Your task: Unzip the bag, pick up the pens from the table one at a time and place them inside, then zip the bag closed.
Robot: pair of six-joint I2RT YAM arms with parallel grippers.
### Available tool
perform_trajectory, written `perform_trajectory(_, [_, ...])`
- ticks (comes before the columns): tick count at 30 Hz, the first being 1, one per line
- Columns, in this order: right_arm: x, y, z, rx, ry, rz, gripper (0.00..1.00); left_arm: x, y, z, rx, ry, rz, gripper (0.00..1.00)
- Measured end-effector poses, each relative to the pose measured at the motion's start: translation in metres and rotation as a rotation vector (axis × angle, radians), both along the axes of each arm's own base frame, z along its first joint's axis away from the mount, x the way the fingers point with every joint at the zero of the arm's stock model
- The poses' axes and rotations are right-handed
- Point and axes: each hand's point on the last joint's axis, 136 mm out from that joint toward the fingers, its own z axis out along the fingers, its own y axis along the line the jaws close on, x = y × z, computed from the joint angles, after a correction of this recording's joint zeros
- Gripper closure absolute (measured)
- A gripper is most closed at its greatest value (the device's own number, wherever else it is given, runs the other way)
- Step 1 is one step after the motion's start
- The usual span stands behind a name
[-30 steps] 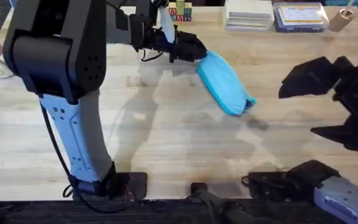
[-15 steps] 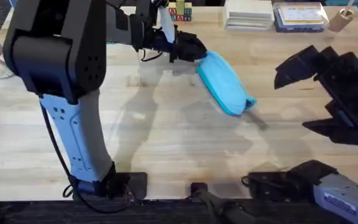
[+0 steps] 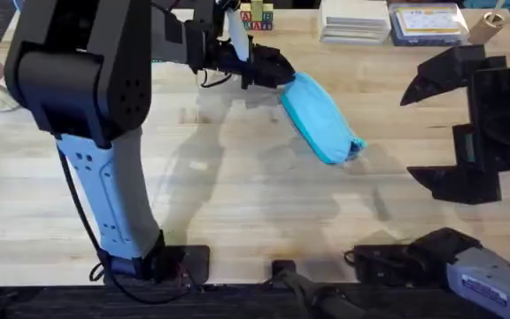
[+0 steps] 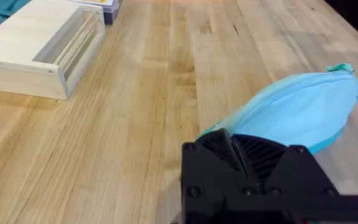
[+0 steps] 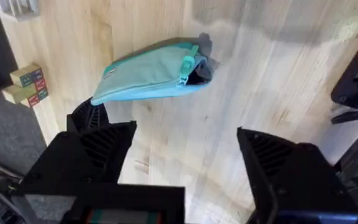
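— Overhead first: where's the bag [image 3: 320, 119]?

— Mid-table [image 3: 237, 195], left gripper [image 3: 268, 69] pinching its far end; right gripper [image 3: 454, 124] hangs spread wide, well to the side.

— Left wrist?

— Pouch [image 4: 297, 112] against the fingers.

— Right wrist?

— Bag [image 5: 148, 74] beyond the parted fingers [image 5: 92, 155], teal pull [image 5: 186, 67] at one end.

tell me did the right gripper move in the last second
Yes. In the overhead view the right gripper, fingers spread open, has shifted toward the table's far edge, nearer the stacked boxes, while the bag stayed put.
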Motion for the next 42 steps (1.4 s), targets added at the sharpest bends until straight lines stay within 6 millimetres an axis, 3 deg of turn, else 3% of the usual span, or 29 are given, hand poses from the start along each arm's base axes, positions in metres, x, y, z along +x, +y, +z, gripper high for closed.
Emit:
perform_trajectory(11, [0.002, 0.000, -0.002, 0.000, 0.014, -0.021, 0.005, 0.000, 0.000, 0.000, 0.000, 0.000, 0.000, 0.959])
perform_trajectory(22, [0.016, 0.004, -0.011, -0.009, 0.042, 0.011, 0.005, 0.000, 0.000, 0.000, 0.000, 0.000, 0.000, 0.959])
perform_trajectory(30, [0.023, -0.007, -0.011, 0.024, 0.046, 0.008, 0.006, 0.000, 0.000, 0.000, 0.000, 0.000, 0.000, 0.960])
perform_trajectory(42, [0.043, 0.001, -0.033, 0.070, 0.142, 0.091, 0.006, 0.000, 0.000, 0.000, 0.000, 0.000, 0.000, 0.959])
